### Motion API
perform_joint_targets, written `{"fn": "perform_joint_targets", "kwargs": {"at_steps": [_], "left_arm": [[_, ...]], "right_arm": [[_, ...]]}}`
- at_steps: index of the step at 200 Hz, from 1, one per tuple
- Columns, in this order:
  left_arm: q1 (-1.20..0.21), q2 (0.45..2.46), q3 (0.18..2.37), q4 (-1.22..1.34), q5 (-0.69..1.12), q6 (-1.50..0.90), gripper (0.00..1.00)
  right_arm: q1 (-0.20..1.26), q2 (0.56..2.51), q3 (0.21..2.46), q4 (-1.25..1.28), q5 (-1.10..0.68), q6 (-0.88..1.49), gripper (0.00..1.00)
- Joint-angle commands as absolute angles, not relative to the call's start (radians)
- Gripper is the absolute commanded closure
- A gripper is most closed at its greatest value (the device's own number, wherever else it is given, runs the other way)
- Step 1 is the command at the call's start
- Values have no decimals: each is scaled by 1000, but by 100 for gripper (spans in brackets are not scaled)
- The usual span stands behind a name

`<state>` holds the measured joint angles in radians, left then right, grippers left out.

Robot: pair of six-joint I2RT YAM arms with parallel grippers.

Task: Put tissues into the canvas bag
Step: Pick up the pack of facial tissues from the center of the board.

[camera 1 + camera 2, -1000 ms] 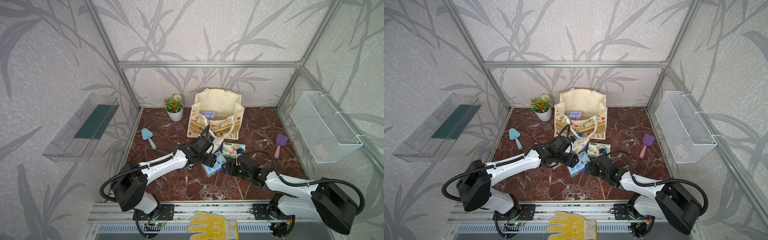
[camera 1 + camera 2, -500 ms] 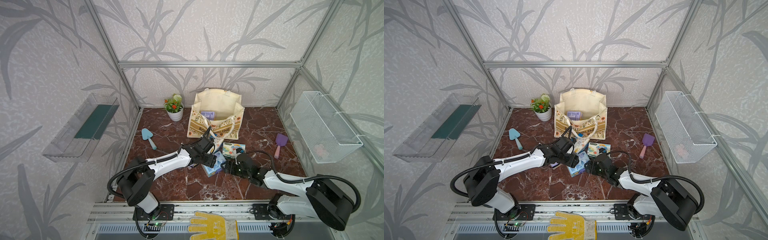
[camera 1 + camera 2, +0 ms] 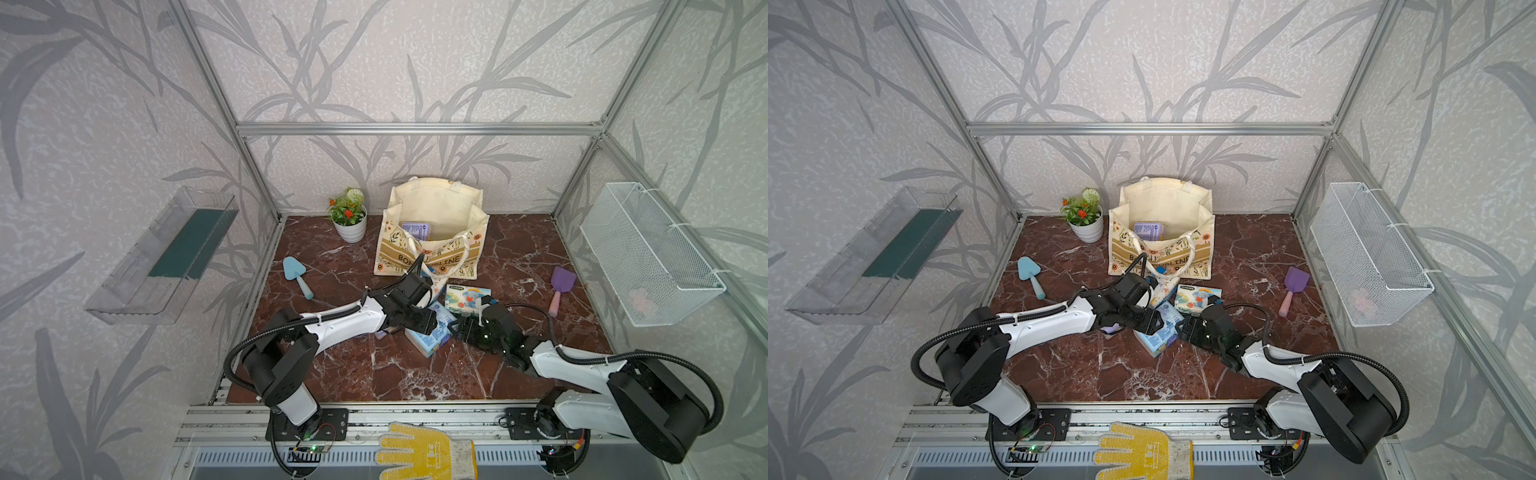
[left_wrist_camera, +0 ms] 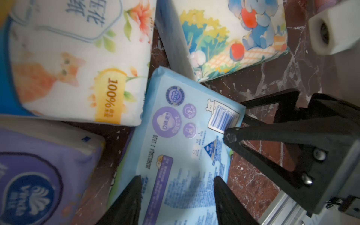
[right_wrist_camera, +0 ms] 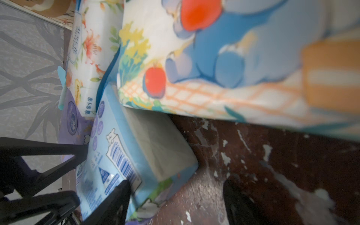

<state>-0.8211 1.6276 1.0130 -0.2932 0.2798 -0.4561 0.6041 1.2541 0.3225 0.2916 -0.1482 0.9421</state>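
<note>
Blue tissue pack (image 4: 181, 136) wedged among others just before canvas bag (image 3: 455, 259). Left gripper (image 4: 177, 194) half-spread over its face; right gripper (image 5: 176, 187) wide, one finger seemingly at its corner. Open marble floor (image 3: 374, 374) on the near side.

canvas bag (image 3: 440, 205): cream, tan striped band, orange flower prints. light blue pack (image 4: 181, 136): purple circles, blue barcode. elephant pack (image 4: 233, 39): blue elephant, red apples, orange check. cat pack (image 4: 78, 68): white, orange cat. purple pack (image 4: 39, 175): white logo. floor (image 3: 374, 374): dark red marble, white veins.
</note>
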Motion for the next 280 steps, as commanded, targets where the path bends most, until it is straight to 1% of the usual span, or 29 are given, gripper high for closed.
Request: {"fn": "perform_joint_targets", "kwargs": {"at_steps": [1, 21, 60, 95, 120, 144, 173, 191, 212, 230, 280], "left_arm": [[-829, 1613, 1014, -266, 357, -512, 44], [-828, 1583, 983, -265, 349, -539, 45], [-815, 1498, 944, -303, 274, -542, 45], [-803, 1510, 953, -334, 250, -532, 44], [-796, 1537, 965, -351, 230, -501, 39], [-790, 1569, 990, -385, 216, -476, 37], [-784, 1580, 988, -363, 217, -472, 34], [-782, 1612, 993, -343, 247, -471, 33], [-779, 1636, 989, -294, 305, -484, 29], [-781, 1646, 971, -238, 362, -508, 26], [-779, 1659, 936, -139, 449, -564, 18]], "right_arm": [[575, 1249, 327, 287, -167, 950, 25], [545, 1241, 316, 301, -199, 966, 23], [547, 1202, 288, 296, -240, 977, 21], [580, 1148, 277, 261, -221, 975, 17], [619, 1152, 276, 272, -199, 988, 16], [655, 1202, 284, 329, -196, 1006, 19], [669, 1258, 300, 360, -178, 1011, 24], [669, 1273, 301, 370, -164, 1009, 24], [669, 1279, 306, 371, -163, 1002, 26], [662, 1284, 299, 368, -160, 1003, 28], [617, 1305, 293, 375, -204, 988, 38]]}}
